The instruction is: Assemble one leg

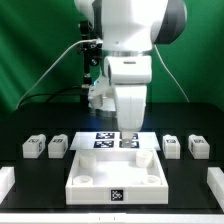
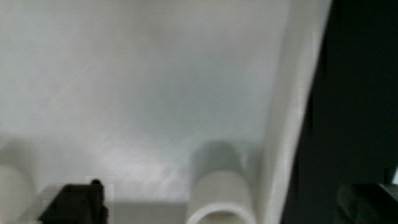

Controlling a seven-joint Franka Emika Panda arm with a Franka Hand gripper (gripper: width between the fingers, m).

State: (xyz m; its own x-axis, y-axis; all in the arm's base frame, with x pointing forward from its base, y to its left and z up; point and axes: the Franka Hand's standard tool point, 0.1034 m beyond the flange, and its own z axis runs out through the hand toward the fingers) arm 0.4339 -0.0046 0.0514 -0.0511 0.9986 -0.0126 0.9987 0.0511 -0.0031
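Several legs, small white tagged blocks, stand on the black table: two at the exterior view's left (image 1: 35,147) (image 1: 60,147) and two at its right (image 1: 172,146) (image 1: 198,146). The large white square panel (image 1: 115,172) with corner sockets lies in front. My gripper (image 1: 124,124) hangs low over the panel's far edge, apart from every leg. In the wrist view the gripper (image 2: 231,205) is open and empty. One dark fingertip (image 2: 75,203) is over the white panel (image 2: 160,90) and the other (image 2: 386,196) is over the black table. A round socket (image 2: 222,198) lies between them. No leg shows there.
The marker board (image 1: 108,140) lies flat behind the panel, partly under the gripper. White parts sit at the table's front corners, at the exterior view's left (image 1: 5,181) and right (image 1: 216,181). A green wall and cables are behind the arm.
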